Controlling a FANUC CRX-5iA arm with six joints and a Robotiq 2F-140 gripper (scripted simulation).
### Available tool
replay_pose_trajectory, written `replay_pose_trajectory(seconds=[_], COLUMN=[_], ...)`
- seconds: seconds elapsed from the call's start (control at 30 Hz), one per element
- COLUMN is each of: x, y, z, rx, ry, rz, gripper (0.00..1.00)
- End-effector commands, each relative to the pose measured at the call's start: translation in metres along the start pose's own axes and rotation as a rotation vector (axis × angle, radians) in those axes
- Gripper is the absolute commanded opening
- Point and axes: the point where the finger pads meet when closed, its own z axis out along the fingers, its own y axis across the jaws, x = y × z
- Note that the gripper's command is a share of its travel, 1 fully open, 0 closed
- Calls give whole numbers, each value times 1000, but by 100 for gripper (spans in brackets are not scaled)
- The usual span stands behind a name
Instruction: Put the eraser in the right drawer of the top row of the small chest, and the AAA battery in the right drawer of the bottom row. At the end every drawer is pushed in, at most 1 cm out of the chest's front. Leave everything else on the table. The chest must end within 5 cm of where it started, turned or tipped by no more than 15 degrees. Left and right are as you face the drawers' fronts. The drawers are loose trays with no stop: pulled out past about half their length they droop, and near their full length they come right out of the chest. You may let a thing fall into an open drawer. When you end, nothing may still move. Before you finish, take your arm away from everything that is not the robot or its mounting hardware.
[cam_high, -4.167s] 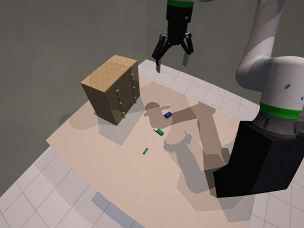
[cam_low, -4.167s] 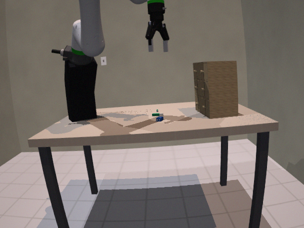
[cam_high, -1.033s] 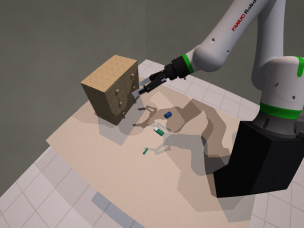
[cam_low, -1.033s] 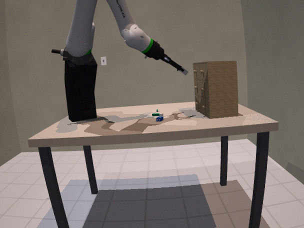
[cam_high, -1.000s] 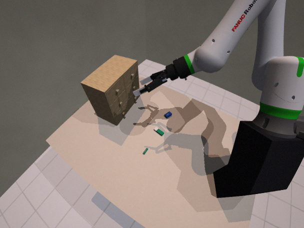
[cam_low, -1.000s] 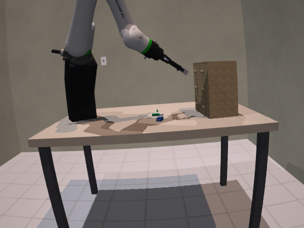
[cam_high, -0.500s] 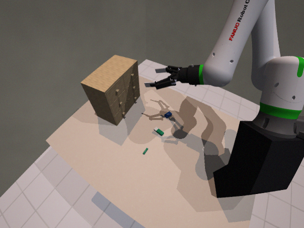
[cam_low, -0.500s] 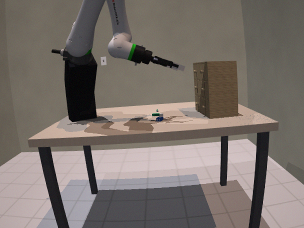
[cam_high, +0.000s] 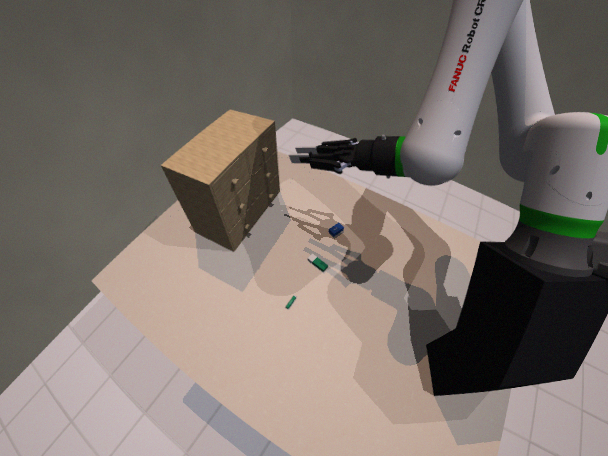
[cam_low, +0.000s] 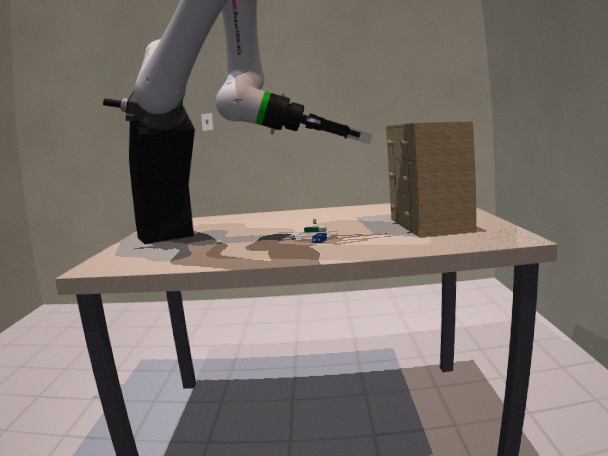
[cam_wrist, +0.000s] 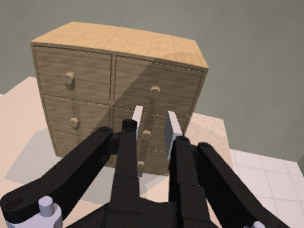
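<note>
Before the small chest (cam_high: 200, 200) (cam_low: 445, 180) (cam_wrist: 75, 100), the tool (cam_high: 296, 154) (cam_low: 367, 137) (cam_wrist: 153, 119) points at its front, narrow and empty, presumably sized for a knob; the eraser (cam_high: 318, 263) (cam_low: 314, 229) and AAA battery (cam_high: 291, 302) (cam_low: 314, 221) lie on the bench (cam_high: 200, 320) (cam_low: 300, 277) before the chest, likely awaiting opened drawers.

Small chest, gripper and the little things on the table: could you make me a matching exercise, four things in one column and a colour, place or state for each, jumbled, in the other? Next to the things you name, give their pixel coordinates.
Things
1. Small chest (cam_high: 200, 205) (cam_low: 445, 180) (cam_wrist: 85, 95)
2. Eraser (cam_high: 319, 263) (cam_low: 312, 229)
3. AAA battery (cam_high: 291, 302) (cam_low: 314, 221)
4. Gripper (cam_high: 300, 155) (cam_low: 367, 137) (cam_wrist: 153, 119)

Descriptions
A. Slim and green, lying on the table
B. In the air before the drawer fronts, fingers a little apart, nothing between them
C. Green, with a white end
D. Wood-coloured, standing upright with its drawers shut

Right pairs: 1-D, 2-C, 3-A, 4-B
</note>
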Motion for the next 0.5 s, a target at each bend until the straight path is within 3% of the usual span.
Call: replay_pose_trajectory(seconds=[0.0,0.47], x=[0,1], y=[0,0], z=[0,9], rx=[0,0], ry=[0,0], rz=[0,0], gripper=[20,20])
